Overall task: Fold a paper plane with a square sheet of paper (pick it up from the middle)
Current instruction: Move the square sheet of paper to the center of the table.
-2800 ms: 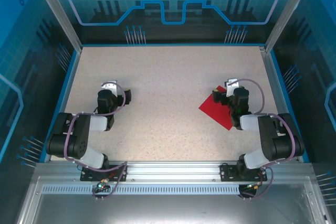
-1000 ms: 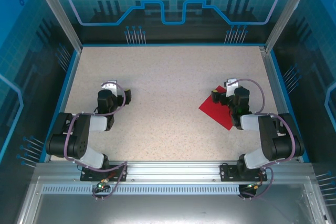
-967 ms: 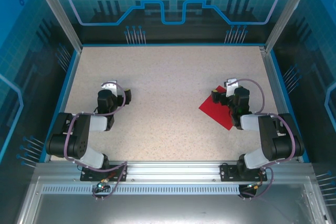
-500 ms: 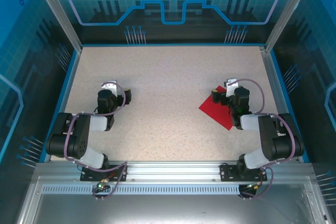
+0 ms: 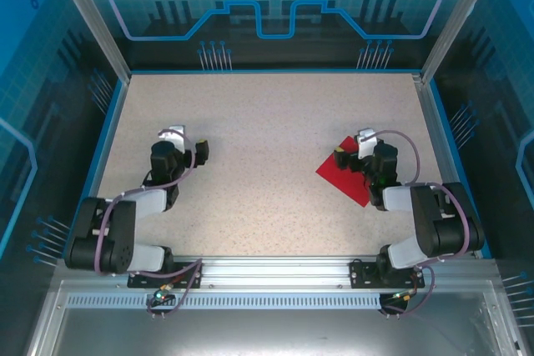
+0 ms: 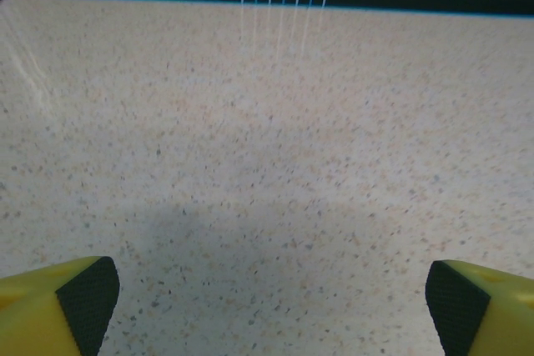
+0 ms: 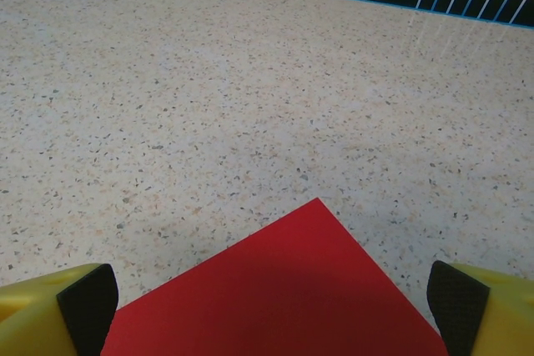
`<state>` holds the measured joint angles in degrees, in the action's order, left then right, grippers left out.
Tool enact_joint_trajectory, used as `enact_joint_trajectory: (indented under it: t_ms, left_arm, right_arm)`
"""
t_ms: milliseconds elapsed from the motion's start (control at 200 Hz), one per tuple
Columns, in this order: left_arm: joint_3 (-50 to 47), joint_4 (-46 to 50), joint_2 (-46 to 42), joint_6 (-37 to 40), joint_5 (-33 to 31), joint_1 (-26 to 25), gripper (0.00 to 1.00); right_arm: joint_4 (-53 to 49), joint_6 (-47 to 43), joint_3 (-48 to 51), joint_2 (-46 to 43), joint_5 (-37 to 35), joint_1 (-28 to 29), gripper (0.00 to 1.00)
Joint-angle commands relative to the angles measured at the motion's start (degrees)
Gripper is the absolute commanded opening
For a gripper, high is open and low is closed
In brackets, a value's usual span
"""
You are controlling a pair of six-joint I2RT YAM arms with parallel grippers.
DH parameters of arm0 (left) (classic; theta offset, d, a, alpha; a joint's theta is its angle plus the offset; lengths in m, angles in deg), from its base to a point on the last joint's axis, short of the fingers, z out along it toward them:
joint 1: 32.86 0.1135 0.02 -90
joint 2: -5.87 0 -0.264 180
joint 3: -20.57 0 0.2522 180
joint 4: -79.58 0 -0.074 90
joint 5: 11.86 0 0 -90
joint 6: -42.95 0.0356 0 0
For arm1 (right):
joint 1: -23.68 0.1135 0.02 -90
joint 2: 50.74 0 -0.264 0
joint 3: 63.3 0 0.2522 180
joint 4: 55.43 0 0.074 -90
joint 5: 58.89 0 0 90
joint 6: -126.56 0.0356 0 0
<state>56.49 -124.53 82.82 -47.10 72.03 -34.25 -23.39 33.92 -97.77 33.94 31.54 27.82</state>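
The speckled table [image 5: 267, 122] took up most of the enclosure. On it both arms sat folded low, the left arm [image 5: 125, 214] on the bare left half and the right arm [image 5: 434, 223] on the right half. The red sheet [image 5: 338, 174] lay flat on the right half, turned like a diamond, its right side hidden under the right arm's wrist. The right tool [image 5: 352, 146] hung over the sheet, jaws spread wide and grasping nothing; from its wrist one red corner [image 7: 284, 289] pointed away between the yellow fingers [image 7: 50, 302]. The left tool [image 5: 188, 141] was likewise released, over bare table, well apart from the sheet.
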Motion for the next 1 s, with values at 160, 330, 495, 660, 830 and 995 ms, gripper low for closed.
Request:
enact_joint_trajectory:
  t_ms: [160, 330, 495, 660, 830, 995]
  left_arm:
    - [1.91, 18.03, -14.31, -8.05, 0.66, -0.11, 0.98]
    - [6.48, 30.44, -22.96, -15.88, 1.78, -0.02, 0.98]
    - [10.62, 38.08, -26.14, -21.46, 1.61, -0.02, 0.99]
    - [13.44, 45.91, -23.57, -30.92, -0.57, 0.07, 0.99]
    - [14.81, 47.40, -18.43, -31.58, 5.53, 0.83, 0.99]
    - [12.07, 43.46, -17.80, -33.80, 10.19, 0.86, 0.98]
  right_arm:
    - [-36.16, 7.21, -12.59, -16.37, -1.17, 0.37, 0.99]
    - [-54.56, 23.03, -20.70, -23.25, -6.81, 0.21, 0.99]
    - [-66.96, 26.52, -25.14, -21.76, -6.15, -0.49, 0.99]
    - [-70.97, 28.51, -26.87, -18.54, 6.91, -0.25, 0.99]
    - [-73.88, 33.06, -28.20, -16.12, 11.68, 0.68, 0.94]
    - [-74.15, 35.45, -31.29, -10.25, 11.30, 3.89, 0.93]
